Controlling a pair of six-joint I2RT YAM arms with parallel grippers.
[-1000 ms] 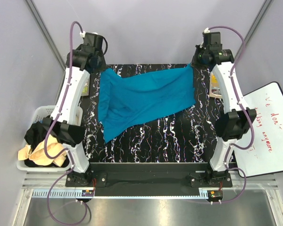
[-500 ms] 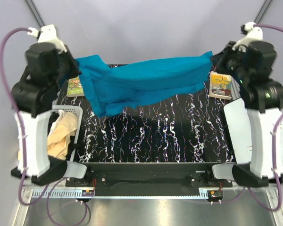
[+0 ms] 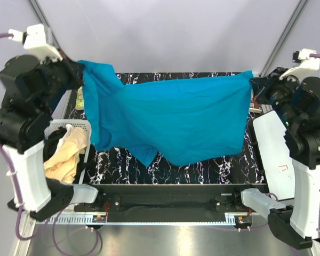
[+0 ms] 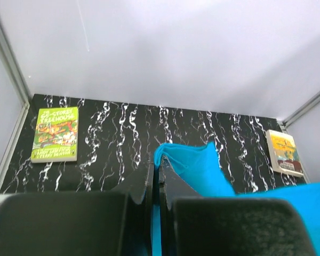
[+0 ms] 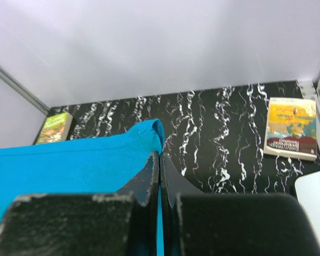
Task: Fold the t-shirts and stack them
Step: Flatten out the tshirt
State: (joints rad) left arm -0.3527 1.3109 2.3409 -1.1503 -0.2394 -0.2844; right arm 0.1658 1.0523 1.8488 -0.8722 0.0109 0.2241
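**Teal shirt held aloft between both arms, ready to lay flat**

Top external: the teal t-shirt [image 3: 170, 122] hangs spread above the bench [image 3: 213, 165]. The left gripper [image 3: 81, 74] is clamped on one upper corner and the right gripper [image 3: 253, 85] on the other. The left side is bunched and doubled over. The low point sags mid-span, and I can't tell if it touches the bench. Cream shirts [image 3: 64, 157] sit in the white basket [image 3: 77, 125] beside the left arm.

Risk, my read: laying it down as it hangs would trap that left-side fold. Spreading the arms wider could pull cloth out of a thin pinch.

Left wrist: the gripper [image 4: 156, 170] is closed with teal cloth between the fingers. A green book [image 4: 56, 134] lies at the bench's far corner, and its cover lettering reads in part "Storey Treehouse".

Right wrist: the gripper [image 5: 159, 157] is likewise shut on the hem. A yellow book [image 5: 292, 128] has an illegible title. Either book could snag the cloth during a far lay-down.
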